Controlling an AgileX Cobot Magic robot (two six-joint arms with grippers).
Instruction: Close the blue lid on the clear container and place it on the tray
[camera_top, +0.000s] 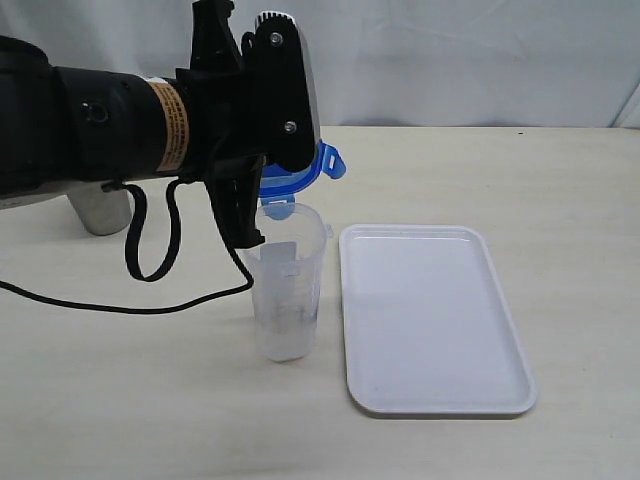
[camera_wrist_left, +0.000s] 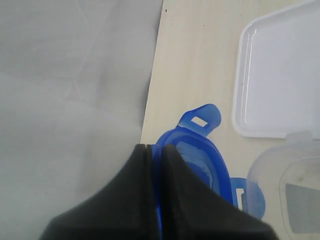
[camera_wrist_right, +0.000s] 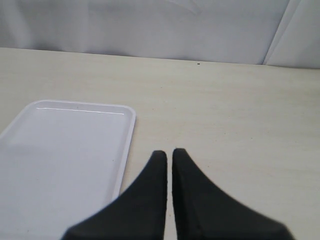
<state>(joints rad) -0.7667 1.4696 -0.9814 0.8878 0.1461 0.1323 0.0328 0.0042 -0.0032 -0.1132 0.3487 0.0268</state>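
Two grippers show. The left gripper (camera_wrist_left: 152, 148) is pinched tight on the edge of the one blue lid (camera_wrist_left: 200, 150), holding it over the open mouth of the single clear container (camera_top: 287, 290). The container stands upright on the tabletop (camera_top: 520, 170), just beside the one white tray (camera_top: 430, 320). The right gripper (camera_wrist_right: 169, 152) is closed on nothing, above the tabletop near the tray. One grey metal cup (camera_top: 95, 212) stands behind the left arm

The blue lid (camera_top: 305, 178) hangs tilted just above centre frame, one flap sticking out, right over the open mouth of the clear container (camera_top: 288, 290), upright at centre. Just right of it, the tray (camera_top: 440, 408) lies flat, white and rectangular.
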